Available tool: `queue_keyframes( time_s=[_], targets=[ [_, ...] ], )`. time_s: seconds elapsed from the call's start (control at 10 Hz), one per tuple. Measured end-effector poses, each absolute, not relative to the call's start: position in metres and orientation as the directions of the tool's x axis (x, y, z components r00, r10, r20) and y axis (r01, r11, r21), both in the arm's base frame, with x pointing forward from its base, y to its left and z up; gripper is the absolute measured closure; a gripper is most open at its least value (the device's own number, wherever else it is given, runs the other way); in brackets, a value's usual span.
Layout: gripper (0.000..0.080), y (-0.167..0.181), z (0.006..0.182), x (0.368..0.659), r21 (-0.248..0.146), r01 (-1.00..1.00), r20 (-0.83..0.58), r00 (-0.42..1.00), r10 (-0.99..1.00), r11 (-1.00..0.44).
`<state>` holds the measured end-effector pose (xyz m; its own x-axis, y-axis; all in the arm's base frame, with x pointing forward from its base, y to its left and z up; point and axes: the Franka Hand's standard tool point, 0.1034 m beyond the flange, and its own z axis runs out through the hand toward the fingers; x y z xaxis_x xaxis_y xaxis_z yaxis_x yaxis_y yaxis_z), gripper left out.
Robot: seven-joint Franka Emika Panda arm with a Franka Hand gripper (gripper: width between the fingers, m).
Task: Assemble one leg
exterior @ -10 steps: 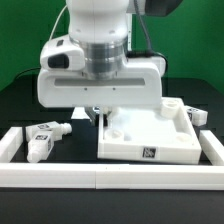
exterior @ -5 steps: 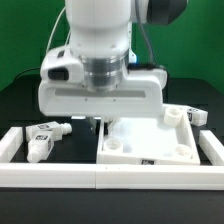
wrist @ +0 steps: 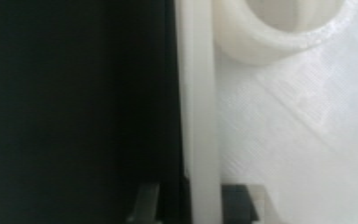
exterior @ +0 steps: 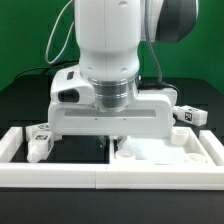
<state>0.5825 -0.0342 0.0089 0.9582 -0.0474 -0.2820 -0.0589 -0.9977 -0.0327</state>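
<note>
The large white tabletop (exterior: 165, 152) lies near the front rail, partly hidden by my hand. In the wrist view its upright side wall (wrist: 197, 100) runs between my fingers (wrist: 243, 203), with a round corner boss (wrist: 309, 30) beyond. My gripper (wrist: 197, 205) is shut on that wall; in the exterior view it (exterior: 110, 143) is low under the hand. Two small white tagged legs (exterior: 40, 140) lie at the exterior view's left. Another leg (exterior: 190, 113) lies at the right, behind the tabletop.
A white rail frame borders the work area along the front (exterior: 60, 178), the left (exterior: 10, 140) and the right (exterior: 213, 150). The table surface (wrist: 69, 100) is black. A green backdrop stands behind.
My hand has moved down and a little to the exterior view's right, and the tabletop has slid to the right with it. The legs at the left have stayed put.
</note>
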Motion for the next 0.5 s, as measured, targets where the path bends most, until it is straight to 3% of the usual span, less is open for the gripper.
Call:
queue_keyframes(
  time_s=[0.5],
  targets=[
    [0.0750,-0.0214,0.0070,0.5831,-0.023,-0.062,-0.262,0.963,-0.053,-0.998]
  ],
)
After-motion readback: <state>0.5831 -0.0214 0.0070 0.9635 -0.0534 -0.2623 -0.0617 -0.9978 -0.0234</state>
